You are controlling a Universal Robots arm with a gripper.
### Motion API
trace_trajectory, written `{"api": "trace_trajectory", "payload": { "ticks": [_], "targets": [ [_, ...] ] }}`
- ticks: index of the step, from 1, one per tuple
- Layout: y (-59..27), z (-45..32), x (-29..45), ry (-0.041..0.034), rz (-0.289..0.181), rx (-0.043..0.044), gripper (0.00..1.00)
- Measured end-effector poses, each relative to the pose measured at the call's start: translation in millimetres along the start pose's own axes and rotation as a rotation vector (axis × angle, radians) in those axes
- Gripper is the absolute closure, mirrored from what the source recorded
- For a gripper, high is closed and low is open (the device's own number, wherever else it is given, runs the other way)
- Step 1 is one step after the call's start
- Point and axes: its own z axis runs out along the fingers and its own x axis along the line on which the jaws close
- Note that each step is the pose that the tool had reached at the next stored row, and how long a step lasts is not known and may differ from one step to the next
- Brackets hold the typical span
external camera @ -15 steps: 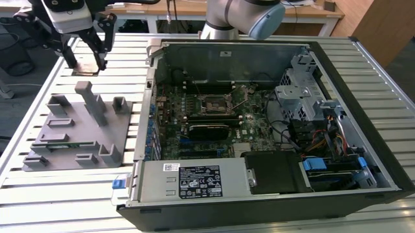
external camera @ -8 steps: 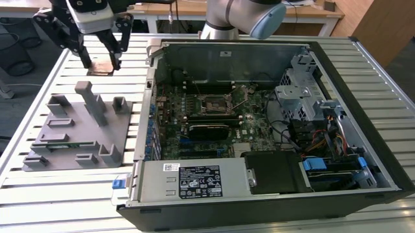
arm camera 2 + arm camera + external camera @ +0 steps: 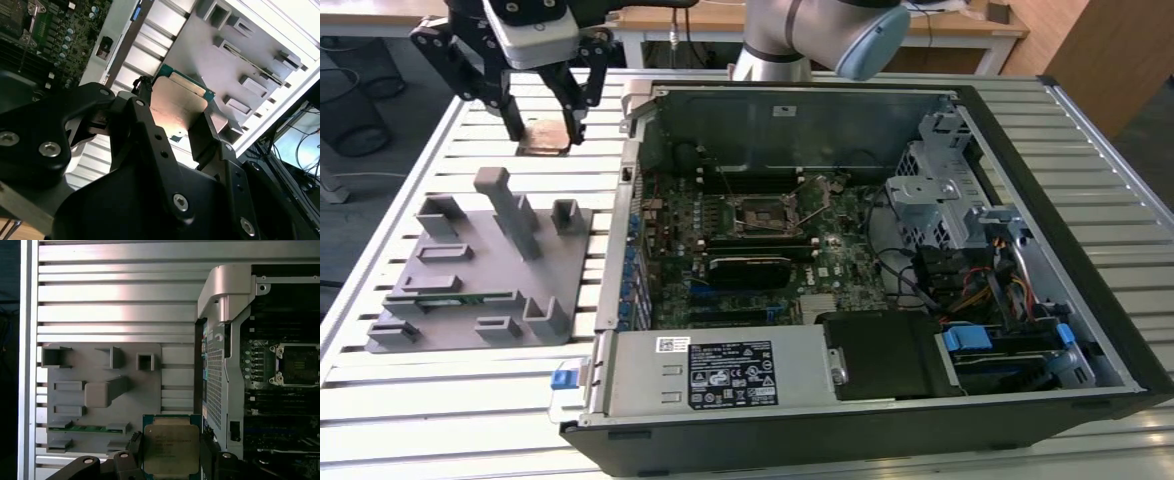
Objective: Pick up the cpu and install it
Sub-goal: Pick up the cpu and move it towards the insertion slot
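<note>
The cpu (image 3: 544, 137) is a flat square chip with a silvery-tan metal top and a green edge. It hangs above the slatted table at the exterior view's far left, off the grey fixture and outside the case. My gripper (image 3: 547, 130) is shut on it, with one black finger on each opposite edge. In both wrist views the cpu (image 3: 177, 107) (image 3: 171, 447) sits level between the black fingers (image 3: 142, 107) (image 3: 134, 446). The open motherboard socket (image 3: 765, 212) (image 3: 298, 365) lies inside the case, to the exterior view's right of the gripper, with its lever raised.
A grey fixture block (image 3: 467, 270) with raised posts lies on the table at the exterior view's left and holds a green memory stick (image 3: 85, 428). The open computer case (image 3: 1067, 230) has tall metal walls, a drive cage, cables and a power supply (image 3: 720, 370).
</note>
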Motion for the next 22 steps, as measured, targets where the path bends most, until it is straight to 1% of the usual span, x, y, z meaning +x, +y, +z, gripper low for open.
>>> {"api": "trace_trajectory", "payload": {
  "ticks": [13, 22],
  "targets": [
    [0.1, -1.1, -21.0, 0.0, 0.0, -0.0001, 0.46],
    [0.2, -2.0, -37.8, 0.0, 0.0, -0.0001, 0.46]
  ]
}}
